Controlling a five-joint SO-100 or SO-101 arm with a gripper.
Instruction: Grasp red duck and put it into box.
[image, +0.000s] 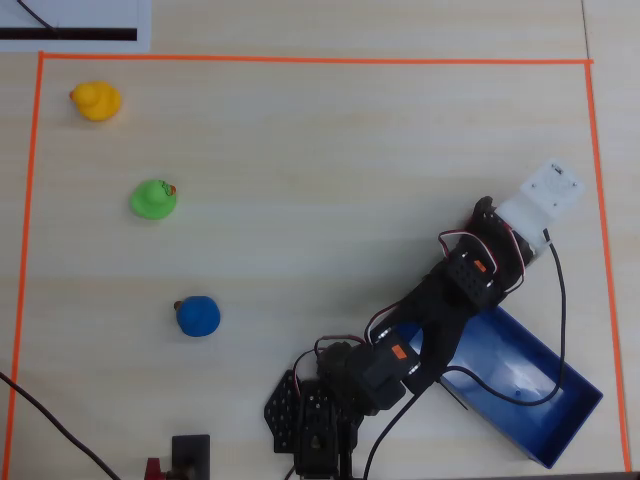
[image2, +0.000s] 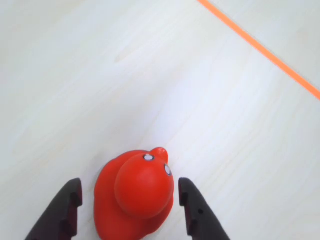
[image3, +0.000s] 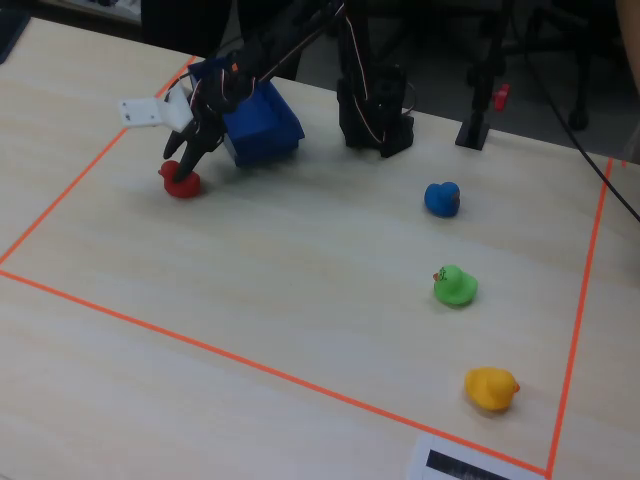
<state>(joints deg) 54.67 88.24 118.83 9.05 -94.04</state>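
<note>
The red duck (image2: 132, 197) stands on the light wooden table between my gripper's (image2: 129, 182) two black fingers, with a narrow gap on each side. The jaws are open and low around it. In the fixed view the red duck (image3: 181, 183) sits just left of the box (image3: 262, 125), with my gripper (image3: 186, 165) down over it. In the overhead view my gripper (image: 488, 215) and its white camera mount hide the duck. The box (image: 530, 395), a long blue tray, lies at the lower right, partly under the arm.
A blue duck (image: 198, 317), a green duck (image: 153, 199) and a yellow duck (image: 96, 101) stand in a line on the left side. Orange tape (image: 300, 60) frames the work area. The arm's base (image: 320, 415) is at the bottom edge.
</note>
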